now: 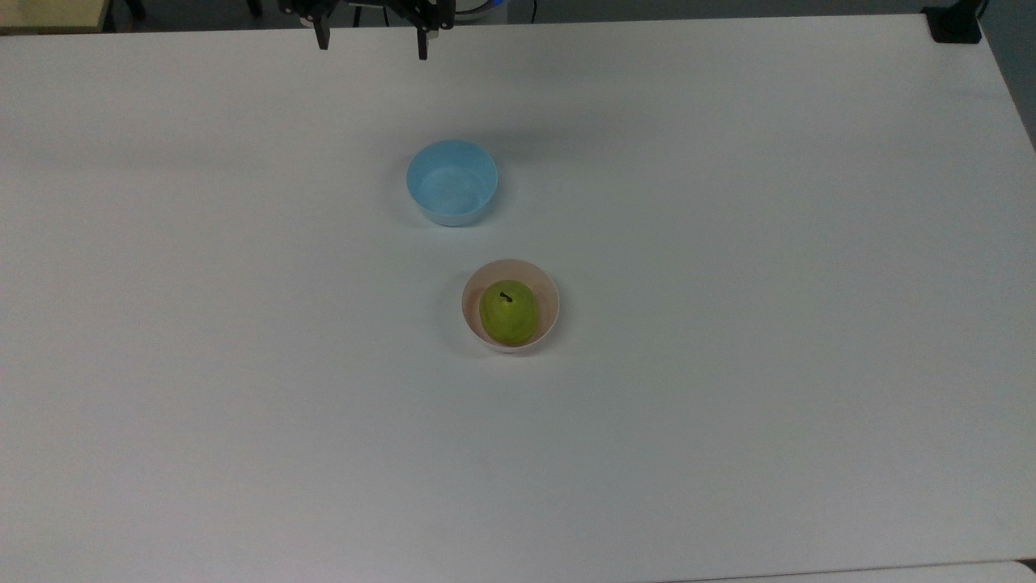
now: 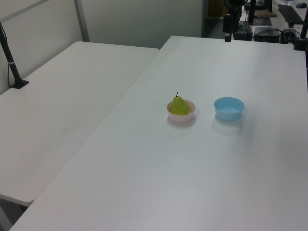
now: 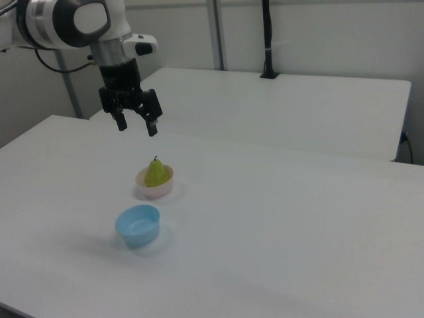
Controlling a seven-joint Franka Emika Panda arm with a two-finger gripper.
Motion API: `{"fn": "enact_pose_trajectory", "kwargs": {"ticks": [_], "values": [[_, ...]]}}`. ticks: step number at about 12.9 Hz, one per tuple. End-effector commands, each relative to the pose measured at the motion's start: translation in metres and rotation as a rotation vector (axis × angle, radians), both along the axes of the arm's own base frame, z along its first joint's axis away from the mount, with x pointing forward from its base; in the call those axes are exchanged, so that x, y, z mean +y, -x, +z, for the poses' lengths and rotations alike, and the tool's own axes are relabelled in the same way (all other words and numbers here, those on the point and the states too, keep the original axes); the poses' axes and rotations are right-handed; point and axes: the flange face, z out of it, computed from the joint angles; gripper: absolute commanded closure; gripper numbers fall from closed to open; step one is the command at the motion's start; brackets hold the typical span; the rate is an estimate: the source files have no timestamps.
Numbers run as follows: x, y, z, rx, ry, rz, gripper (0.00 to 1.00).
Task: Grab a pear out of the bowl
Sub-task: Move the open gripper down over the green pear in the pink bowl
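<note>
While we look across the broad white table (image 1: 728, 364), nothing is in contact yet — the arm (image 3: 73, 23) hangs high, well apart from both bowls. In the right view its gripper (image 3: 136, 124) points down with the two fingers spread wide and nothing between them; in the top view the fingertips peek in at the far edge of the table.

Next in size, we have the blue bowl (image 1: 452, 181), empty, sitting between the gripper and our target in the top view. Just beyond it toward the camera sits the pink bowl (image 1: 550, 301), and inside it the pear (image 1: 509, 313) — upright, its dark stem (image 1: 506, 296) on top, the body filling most of the bowl and rising above the rim in the left view.

How will it handle? We judge it light, firm and smooth-skinned, so a little slippery and rounded enough to roll out of a shallow pinch. The bowl looks light too and may slide or lift along with it. We'd close the fingers across the part above the rim, never on the stem.
</note>
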Motion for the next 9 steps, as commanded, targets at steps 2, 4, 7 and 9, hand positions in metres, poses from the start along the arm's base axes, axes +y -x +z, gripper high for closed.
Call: {"fn": "enact_pose_trajectory", "kwargs": {"ticks": [2, 4, 7, 9], "values": [[0.001, 0.0, -0.002, -0.024, -0.022, 0.021, 0.0], [0.003, -0.001, -0.003, -0.024, -0.022, 0.024, 0.0], [0.009, -0.01, -0.01, -0.042, -0.025, 0.035, 0.0], [0.014, -0.02, -0.023, -0.039, -0.037, 0.05, 0.0]]}}
